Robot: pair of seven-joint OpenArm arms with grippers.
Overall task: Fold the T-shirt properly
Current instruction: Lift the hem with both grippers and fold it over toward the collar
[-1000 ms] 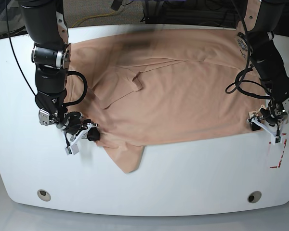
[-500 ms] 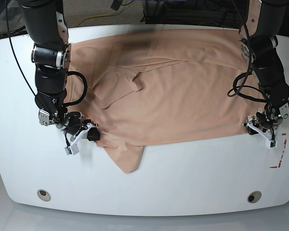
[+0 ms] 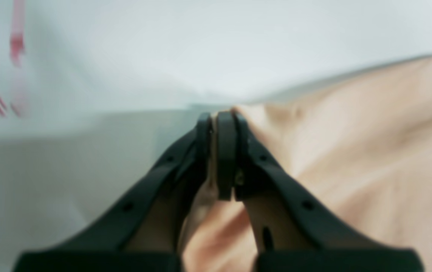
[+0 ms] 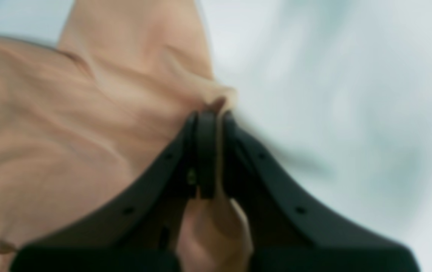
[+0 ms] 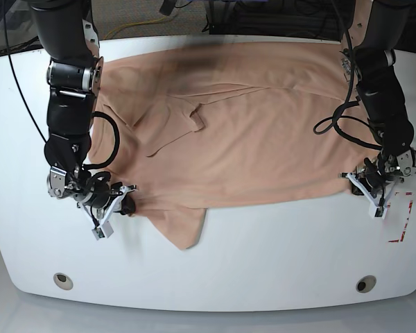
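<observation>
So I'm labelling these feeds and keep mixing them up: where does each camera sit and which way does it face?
Base: high, facing down at the white table; both arms and the T-shirt show.
Left wrist: behind the left claw, looking along it; shut on the T-shirt's edge.
Right wrist: behind the right claw, shut on the T-shirt.
Shared: base shows both, left claw and right claw.

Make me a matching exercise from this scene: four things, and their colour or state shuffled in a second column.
1. T-shirt
2. left tool
3. table
4. marks on the table

a. white
b. red
c. peach, spread out flat
d. shut on the shirt's edge

Pairs: 1-c, 2-d, 3-a, 4-b
</observation>
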